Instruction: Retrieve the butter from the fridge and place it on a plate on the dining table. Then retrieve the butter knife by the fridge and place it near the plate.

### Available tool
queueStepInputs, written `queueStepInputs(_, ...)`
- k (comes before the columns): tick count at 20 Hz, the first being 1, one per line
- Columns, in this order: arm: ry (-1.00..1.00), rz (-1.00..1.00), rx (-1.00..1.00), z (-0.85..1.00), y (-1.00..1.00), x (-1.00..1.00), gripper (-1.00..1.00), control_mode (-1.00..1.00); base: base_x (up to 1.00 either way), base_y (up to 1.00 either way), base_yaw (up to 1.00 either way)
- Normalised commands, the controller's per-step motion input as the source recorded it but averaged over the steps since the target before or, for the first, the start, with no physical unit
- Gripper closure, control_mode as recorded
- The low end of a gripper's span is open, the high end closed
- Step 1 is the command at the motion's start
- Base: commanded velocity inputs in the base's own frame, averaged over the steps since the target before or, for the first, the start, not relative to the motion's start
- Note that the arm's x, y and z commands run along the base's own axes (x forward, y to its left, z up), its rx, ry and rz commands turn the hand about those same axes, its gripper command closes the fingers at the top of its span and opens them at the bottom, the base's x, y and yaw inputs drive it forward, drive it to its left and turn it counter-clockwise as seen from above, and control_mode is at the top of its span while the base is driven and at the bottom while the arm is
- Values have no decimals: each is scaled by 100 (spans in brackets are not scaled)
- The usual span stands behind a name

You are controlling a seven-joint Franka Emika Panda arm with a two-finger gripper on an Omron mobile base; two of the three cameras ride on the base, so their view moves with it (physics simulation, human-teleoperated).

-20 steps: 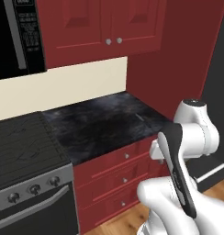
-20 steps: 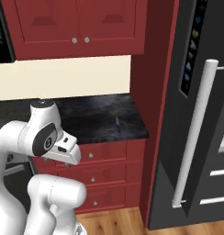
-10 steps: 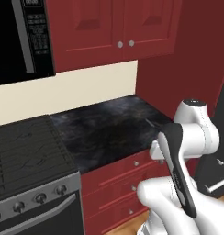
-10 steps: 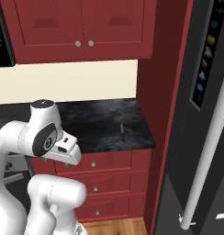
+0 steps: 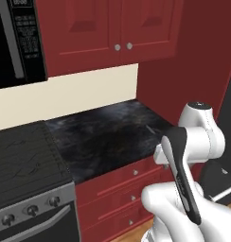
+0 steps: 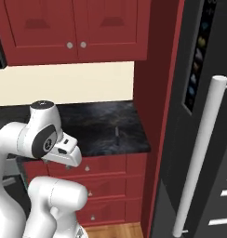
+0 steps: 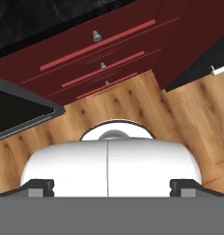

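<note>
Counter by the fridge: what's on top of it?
On the black counter a slim dark knife lies near its fridge-side end, also seen from the left. The arm covers the front corner there.

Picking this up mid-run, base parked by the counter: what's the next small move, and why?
Probably roll the base a little right, toward the fridge. Its door looks open, with the long pale handle near the right base view's edge. The arm is folded, and the tool is open, pointing down at the wood floor.
</note>
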Motion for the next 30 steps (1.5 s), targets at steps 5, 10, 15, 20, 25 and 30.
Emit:
queueStepInputs(5, 0, 0, 0, 0, 0, 0, -100, 100, 44, -34, 0)
queueStepInputs(10, 0, 0, 0, 0, 0, 0, -100, 100, 66, -32, -1)
queueStepInputs(15, 0, 0, 0, 0, 0, 0, -100, 100, 62, -28, -5)
queueStepInputs(20, 0, 0, 0, 0, 0, 0, -100, 100, 46, -10, -5)
queueStepInputs(25, 0, 0, 0, 0, 0, 0, -100, 100, 38, 10, 0)
queueStepInputs(30, 0, 0, 0, 0, 0, 0, -100, 100, 52, 1, 0)
